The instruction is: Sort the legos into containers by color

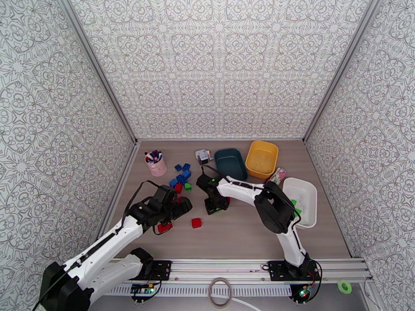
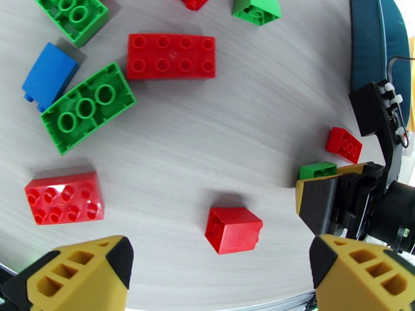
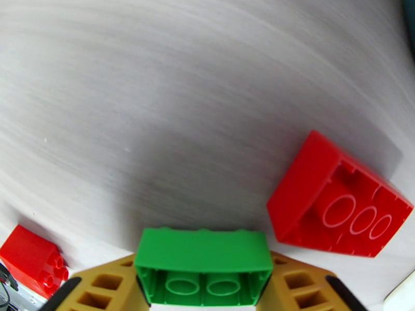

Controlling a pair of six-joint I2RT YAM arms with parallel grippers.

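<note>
Nearest, an aluminium rail [image 1: 233, 266] runs along the table's front edge, with a tape roll [image 1: 220, 292] lying before it. Beyond the rail, between the two arm bases, lies the widest bare stretch of table [image 1: 244, 239]. The left gripper [image 2: 220, 261] hovers with its jaws wide apart and nothing between them. A lone red brick [image 2: 233, 229] sits just past its fingertips with room on every side. The right gripper [image 3: 203, 276] is down at the table top, its fingers [image 3: 109, 281] pressed against both ends of a green brick [image 3: 203, 250], and a tipped red brick [image 3: 337, 203] lies just beside it. Farther on, blue bricks [image 1: 181, 172] crowd together near a pink cup [image 1: 156, 165] by the left wall. The white tub [image 1: 314, 203] hugs the right edge. The dark teal tub [image 1: 231, 163] and yellow tub [image 1: 262, 159] stand side by side, with a narrow bare strip behind them before the back wall. A crumpled packet [image 1: 277, 175] between the yellow and white tubs carries print too small to read.
</note>
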